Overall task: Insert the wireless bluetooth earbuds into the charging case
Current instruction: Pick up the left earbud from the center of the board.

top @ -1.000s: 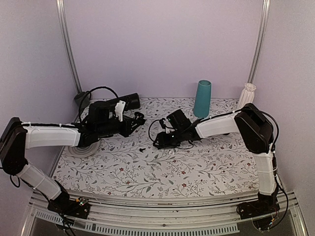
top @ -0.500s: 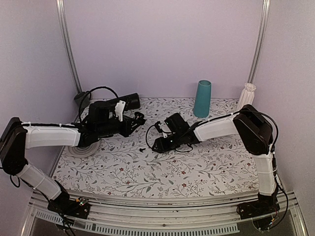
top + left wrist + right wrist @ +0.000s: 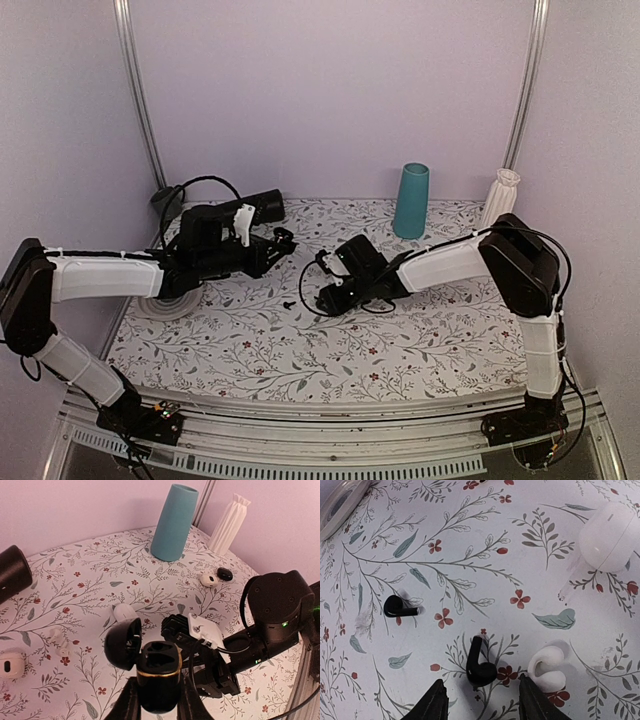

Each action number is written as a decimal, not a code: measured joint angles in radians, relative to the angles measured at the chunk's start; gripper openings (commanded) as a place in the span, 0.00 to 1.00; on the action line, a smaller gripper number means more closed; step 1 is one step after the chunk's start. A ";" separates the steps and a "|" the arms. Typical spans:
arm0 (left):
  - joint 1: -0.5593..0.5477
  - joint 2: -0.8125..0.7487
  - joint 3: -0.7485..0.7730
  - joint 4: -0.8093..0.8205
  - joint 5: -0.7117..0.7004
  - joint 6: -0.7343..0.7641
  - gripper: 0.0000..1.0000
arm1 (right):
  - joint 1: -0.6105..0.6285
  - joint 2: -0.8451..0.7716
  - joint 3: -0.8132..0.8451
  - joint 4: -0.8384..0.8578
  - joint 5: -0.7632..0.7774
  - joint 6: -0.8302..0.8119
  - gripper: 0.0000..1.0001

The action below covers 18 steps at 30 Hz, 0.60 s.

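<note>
My left gripper [image 3: 157, 702] is shut on the charging case [image 3: 159, 672], a small black pebble held off the table with its hinged lid [image 3: 122, 642] swung open to the left and its sockets facing up. In the top view the left gripper [image 3: 275, 243] hangs left of centre. My right gripper [image 3: 482, 702] is open, low over the table, and straddles one black earbud [image 3: 481, 667] lying between its fingers [image 3: 436, 702] without touching them. A second black earbud [image 3: 397, 607] lies further left. In the top view the right gripper [image 3: 325, 298] is beside an earbud [image 3: 288, 303].
A white earbud [image 3: 547, 667] lies against the right finger, with a white oval case [image 3: 612, 535] beyond it. A teal cup [image 3: 411, 200], a white fluted vase [image 3: 501, 195] and a black cylinder [image 3: 262, 206] stand at the back. A white disc [image 3: 165, 303] lies under the left arm.
My right gripper has turned and shifted only slightly, over the black earbud, still open. The left gripper has stayed where it was with the case.
</note>
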 measured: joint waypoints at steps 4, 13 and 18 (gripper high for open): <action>0.001 0.000 0.000 0.000 0.002 -0.005 0.00 | 0.000 -0.038 -0.067 0.024 0.023 -0.069 0.50; 0.002 0.000 0.000 0.000 0.001 -0.010 0.00 | 0.006 -0.070 -0.163 0.129 0.043 -0.232 0.46; 0.002 0.000 0.000 0.000 0.001 -0.014 0.00 | 0.012 -0.070 -0.169 0.153 0.062 -0.301 0.42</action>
